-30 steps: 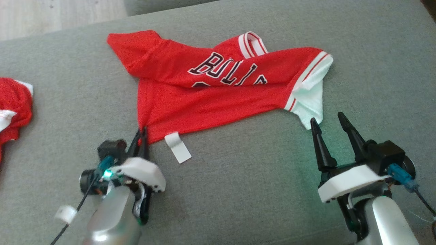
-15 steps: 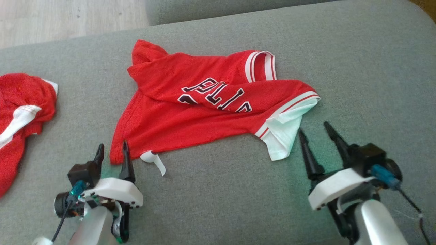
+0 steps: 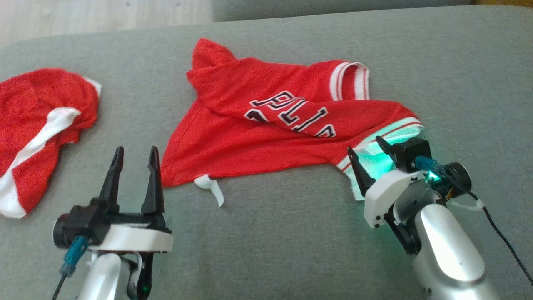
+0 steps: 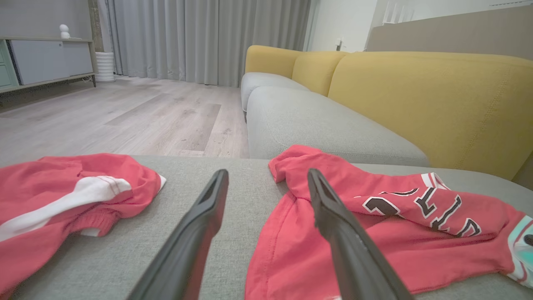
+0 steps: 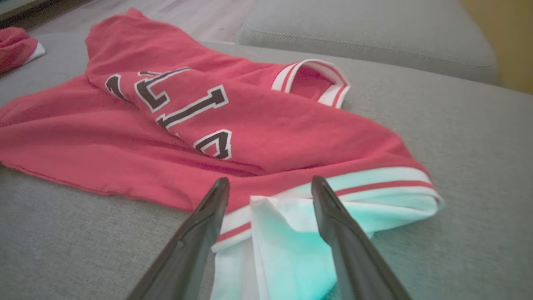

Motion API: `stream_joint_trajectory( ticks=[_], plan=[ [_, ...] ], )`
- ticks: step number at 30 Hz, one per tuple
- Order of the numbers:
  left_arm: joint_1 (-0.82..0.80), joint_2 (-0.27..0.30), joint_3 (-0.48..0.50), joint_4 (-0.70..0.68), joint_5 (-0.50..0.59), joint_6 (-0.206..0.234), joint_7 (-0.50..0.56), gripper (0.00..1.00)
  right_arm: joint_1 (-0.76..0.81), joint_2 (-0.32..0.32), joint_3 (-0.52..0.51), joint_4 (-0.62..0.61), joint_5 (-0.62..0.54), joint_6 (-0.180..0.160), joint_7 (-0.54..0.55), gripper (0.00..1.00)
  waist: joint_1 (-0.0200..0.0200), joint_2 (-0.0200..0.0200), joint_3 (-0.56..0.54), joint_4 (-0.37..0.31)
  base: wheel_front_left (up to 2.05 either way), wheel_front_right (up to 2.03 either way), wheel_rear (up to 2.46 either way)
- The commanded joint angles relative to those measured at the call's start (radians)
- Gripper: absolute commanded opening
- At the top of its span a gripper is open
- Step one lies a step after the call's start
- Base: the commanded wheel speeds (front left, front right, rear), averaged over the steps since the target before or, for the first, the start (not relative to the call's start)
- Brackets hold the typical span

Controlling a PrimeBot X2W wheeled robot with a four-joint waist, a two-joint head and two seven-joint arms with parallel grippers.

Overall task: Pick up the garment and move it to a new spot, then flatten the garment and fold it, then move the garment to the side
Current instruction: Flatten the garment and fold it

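Note:
The garment point(image 3: 266, 137) is a red jersey with black-and-white lettering and white trim, lying rumpled and partly doubled over on the grey cushion point(image 3: 291, 233). My left gripper point(image 3: 136, 149) is open just left of its near-left corner, not touching it; in the left wrist view the left gripper point(image 4: 266, 173) has bare cushion between its fingers, with the garment point(image 4: 374, 246) to the right. My right gripper point(image 3: 365, 145) is open over the white sleeve end. In the right wrist view the right gripper point(image 5: 270, 180) straddles that white cloth point(image 5: 283, 241) of the garment point(image 5: 250, 125).
A second red-and-white piece of clothing point(image 3: 37, 125) lies crumpled at the cushion's left. A white tag point(image 3: 210, 187) sticks out from the jersey's near hem. A yellow sofa back point(image 4: 416, 104) rises beyond, and wooden floor point(image 4: 125, 112) lies past the cushion's far edge.
My left gripper has opened, let go of the jersey's near-left corner and drawn back. My right gripper has moved forward over the white sleeve end. The head camera has shifted.

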Motion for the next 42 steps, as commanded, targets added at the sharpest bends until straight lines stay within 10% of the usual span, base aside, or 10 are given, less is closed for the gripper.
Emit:
stream_joint_trajectory(
  ticks=[1, 5, 6, 8, 21, 22, 23, 42],
  plan=[
    [-0.014, 0.013, 0.038, -0.041, 0.009, -0.005, -0.009, 1.0, -0.036, -0.001, 0.016, -0.008, -0.012, -0.001, 0.005, 1.0, 0.0, 0.0, 0.012, 0.028, 0.0, 0.0, 0.0],
    [-0.009, 0.003, 0.046, -0.055, 0.022, -0.018, -0.009, 1.0, -0.061, -0.002, -0.014, 0.079, -0.033, -0.001, 0.041, 0.88, 0.0, 0.0, 0.019, 0.061, 0.0, 0.0, 0.0],
    [-0.009, 0.001, 0.048, -0.055, 0.025, -0.02, -0.009, 1.0, -0.063, -0.001, -0.019, 0.087, -0.033, -0.001, 0.042, 0.45, 0.0, 0.0, 0.019, 0.065, 0.0, 0.0, 0.0],
    [-0.007, -0.003, 0.057, -0.058, 0.028, -0.024, -0.009, 1.0, -0.063, -0.001, -0.024, 0.094, -0.032, -0.001, 0.034, 0.0, 0.0, 0.0, 0.019, 0.068, 0.0, 0.0, 0.0],
    [0.038, -0.023, 0.116, -0.064, 0.049, -0.029, -0.009, 1.0, 0.155, -0.001, -0.176, -0.172, 0.007, -0.001, -0.066, 0.06, 0.0, 0.0, -0.023, -0.003, 0.0, 0.0, 0.0],
    [0.043, -0.024, 0.121, -0.066, 0.049, -0.029, -0.009, 1.0, 0.192, -0.001, -0.197, -0.199, 0.012, -0.001, -0.057, 0.83, 0.0, 0.0, -0.026, -0.009, 0.0, 0.0, 0.0],
    [0.049, -0.024, 0.126, -0.069, 0.05, -0.029, -0.009, 1.0, 0.227, -0.001, -0.219, -0.223, 0.027, -0.001, -0.049, 1.0, 0.0, 0.0, -0.029, -0.016, 0.0, 0.0, 0.0],
    [0.174, -0.048, 0.173, -0.064, 0.042, -0.011, -0.009, 1.0, 0.253, -0.001, -0.145, -0.386, 0.103, -0.001, -0.18, 1.0, 0.0, 0.0, -0.146, -0.093, 0.0, 0.0, 0.0]
  ],
)
